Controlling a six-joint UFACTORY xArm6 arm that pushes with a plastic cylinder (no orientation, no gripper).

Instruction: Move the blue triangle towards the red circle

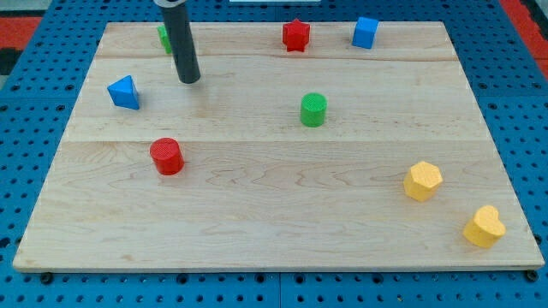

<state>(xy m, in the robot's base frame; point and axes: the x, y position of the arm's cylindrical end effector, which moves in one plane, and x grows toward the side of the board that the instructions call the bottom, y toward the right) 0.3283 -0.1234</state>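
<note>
The blue triangle (124, 92) lies near the board's left edge. The red circle (167, 156) stands below it and a little to the right, about a block's width apart. My tip (189, 79) rests on the board to the right of the blue triangle and slightly above it, not touching it. The rod rises from the tip to the view's top.
A green block (162, 36) sits partly hidden behind the rod at the top left. A red star (296, 35) and a blue cube (366, 32) lie along the top edge. A green circle (313, 109) is mid-board. A yellow hexagon (422, 180) and a yellow heart (485, 227) lie at the bottom right.
</note>
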